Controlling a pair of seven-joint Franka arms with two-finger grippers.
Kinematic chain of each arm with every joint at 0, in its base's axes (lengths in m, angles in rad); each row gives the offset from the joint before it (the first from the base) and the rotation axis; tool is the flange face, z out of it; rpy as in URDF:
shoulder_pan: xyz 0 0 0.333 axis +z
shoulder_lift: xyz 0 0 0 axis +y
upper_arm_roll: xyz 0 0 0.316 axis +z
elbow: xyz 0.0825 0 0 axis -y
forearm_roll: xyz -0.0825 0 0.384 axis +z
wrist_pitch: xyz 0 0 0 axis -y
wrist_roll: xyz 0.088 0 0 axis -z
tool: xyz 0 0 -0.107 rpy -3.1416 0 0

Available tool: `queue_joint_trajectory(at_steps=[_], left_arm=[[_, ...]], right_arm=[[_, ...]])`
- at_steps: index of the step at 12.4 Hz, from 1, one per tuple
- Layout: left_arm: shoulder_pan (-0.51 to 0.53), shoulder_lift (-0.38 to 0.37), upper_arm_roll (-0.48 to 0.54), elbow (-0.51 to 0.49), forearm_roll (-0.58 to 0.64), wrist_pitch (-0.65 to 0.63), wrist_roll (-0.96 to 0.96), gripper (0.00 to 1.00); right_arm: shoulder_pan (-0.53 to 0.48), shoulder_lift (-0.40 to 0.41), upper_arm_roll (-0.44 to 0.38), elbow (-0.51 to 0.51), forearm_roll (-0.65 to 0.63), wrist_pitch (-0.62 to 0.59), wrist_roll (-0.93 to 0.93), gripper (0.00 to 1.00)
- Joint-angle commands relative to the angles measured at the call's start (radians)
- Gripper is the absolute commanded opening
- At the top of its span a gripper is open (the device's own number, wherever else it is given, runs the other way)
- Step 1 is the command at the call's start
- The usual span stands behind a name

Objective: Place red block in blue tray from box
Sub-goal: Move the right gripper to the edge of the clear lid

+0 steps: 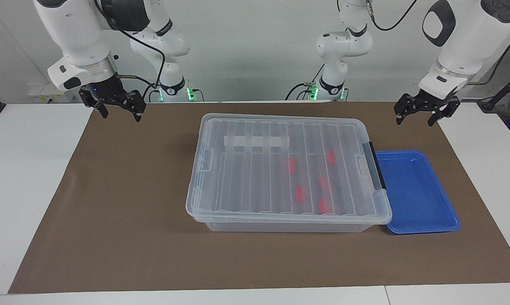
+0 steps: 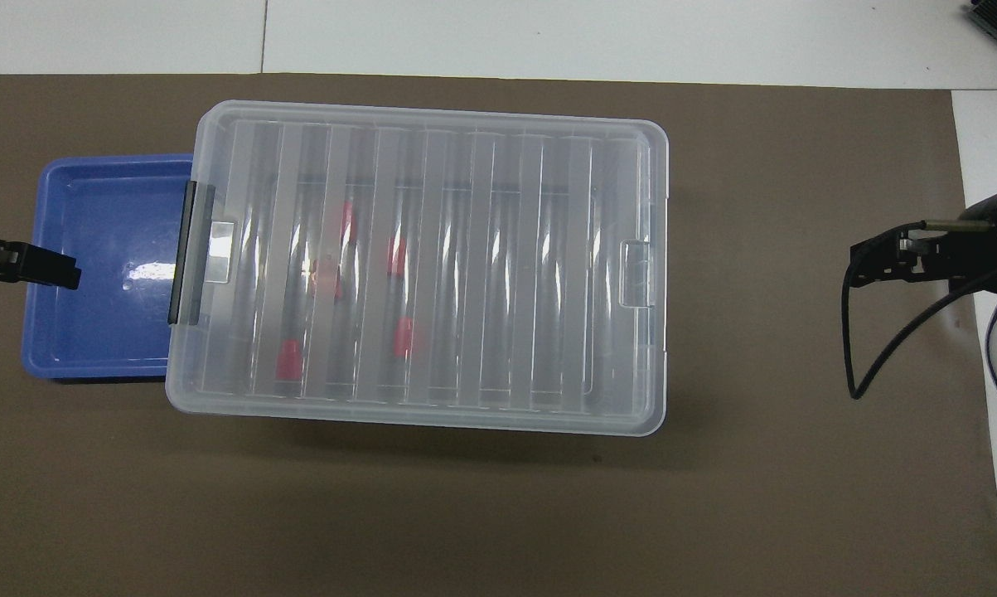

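Observation:
The clear box lies mid-table with its ribbed lid on; it also shows in the overhead view. Several red blocks show through the lid, one of them among the others toward the left arm's end. The blue tray lies empty beside the box, at the left arm's end. My left gripper is open, up in the air over the tray's outer edge. My right gripper is open, raised over the mat toward the right arm's end.
A brown mat covers the table under the box and tray. A black clip handle sits on the box's end beside the tray. A white table borders the mat.

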Motion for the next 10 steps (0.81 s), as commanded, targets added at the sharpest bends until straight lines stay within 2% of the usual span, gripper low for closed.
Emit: queue_joint_trajectory(at_steps=[1, 4, 7, 10], left_arm=[[0.001, -0.025, 0.005, -0.028, -0.009, 0.009, 0.005, 1.0], [0.001, -0.025, 0.005, -0.028, -0.009, 0.009, 0.005, 1.0], [0.001, -0.025, 0.005, -0.028, -0.009, 0.009, 0.005, 1.0], [0.001, -0.025, 0.005, -0.028, -0.009, 0.009, 0.005, 1.0]], right_arm=[[-0.011, -0.009, 0.008, -0.008, 0.008, 0.006, -0.011, 1.0], [-0.013, -0.009, 0.008, -0.018, 0.017, 0.012, -0.011, 1.0], [0.001, -0.026, 0.01, -0.102, 0.044, 0.124, 0.015, 0.97], [0.078, -0.009, 0.01, -0.178, 0.044, 0.288, 0.108, 1.0]])
